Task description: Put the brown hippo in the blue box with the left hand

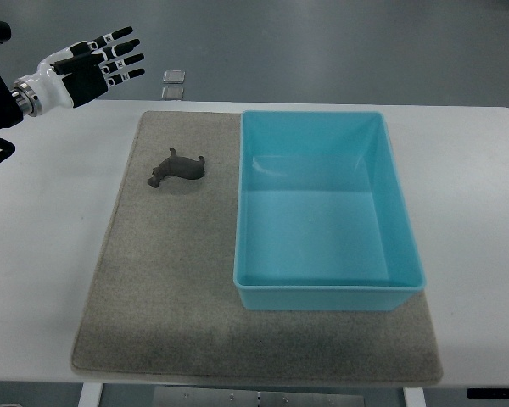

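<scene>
A small brown hippo point(177, 169) lies on the grey mat point(161, 280), just left of the blue box point(327, 292). The box is a light blue rectangular bin with nothing inside it, standing on the mat's right half. My left hand point(97, 64) hovers at the upper left, beyond the table's far edge, well up and left of the hippo. Its fingers are stretched out and hold nothing. No right arm shows.
The white table point(42, 254) extends beyond the mat on all sides but the front. Two small square plates point(174, 83) lie on the floor past the table's far edge.
</scene>
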